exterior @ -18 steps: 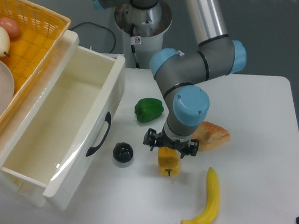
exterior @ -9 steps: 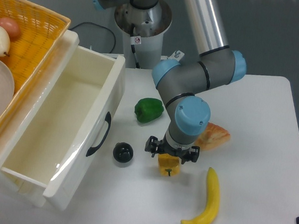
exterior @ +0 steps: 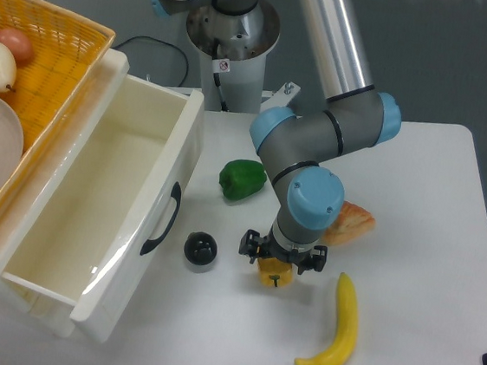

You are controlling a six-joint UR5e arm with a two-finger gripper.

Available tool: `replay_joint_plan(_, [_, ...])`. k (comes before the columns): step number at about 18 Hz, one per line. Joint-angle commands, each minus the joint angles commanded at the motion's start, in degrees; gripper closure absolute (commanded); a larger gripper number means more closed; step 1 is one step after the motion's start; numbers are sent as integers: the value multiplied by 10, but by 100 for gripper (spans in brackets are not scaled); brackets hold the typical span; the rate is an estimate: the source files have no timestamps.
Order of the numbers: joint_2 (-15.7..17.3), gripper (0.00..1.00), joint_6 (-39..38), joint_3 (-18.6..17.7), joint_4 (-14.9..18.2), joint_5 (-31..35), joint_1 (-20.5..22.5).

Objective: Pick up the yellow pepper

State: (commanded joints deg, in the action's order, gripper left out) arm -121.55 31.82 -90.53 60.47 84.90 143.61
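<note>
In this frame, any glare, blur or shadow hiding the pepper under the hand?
Fixed camera: sharp, evenly lit, soft shadows only; mild glare on the drawer floor; the hand itself covers most of the yellow pepper, not lighting.

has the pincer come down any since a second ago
Yes. The pincer has sunk lower over the yellow pepper, which has kept its spot beside the banana.

The arm [exterior: 328, 43] has silver-grey metal tubes joined by dark grey housings with light blue round caps. Its base is a pale metal cylinder bearing a small red-and-white sticker. The gripper [exterior: 281, 258] is black, with 2 short fingers.
</note>
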Motion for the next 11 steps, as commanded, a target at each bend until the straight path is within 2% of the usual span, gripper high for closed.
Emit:
replay_joint_plan(2, [-2,1,1,-1,0,2,0])
replay_joint_plan(4, [-2,15,1,-4,0,4,0])
replay_joint_plan(8, [-2,34,-1,-5,0,4,0])
replay_joint_plan(11, [1,61,-1,3,1,2,-1])
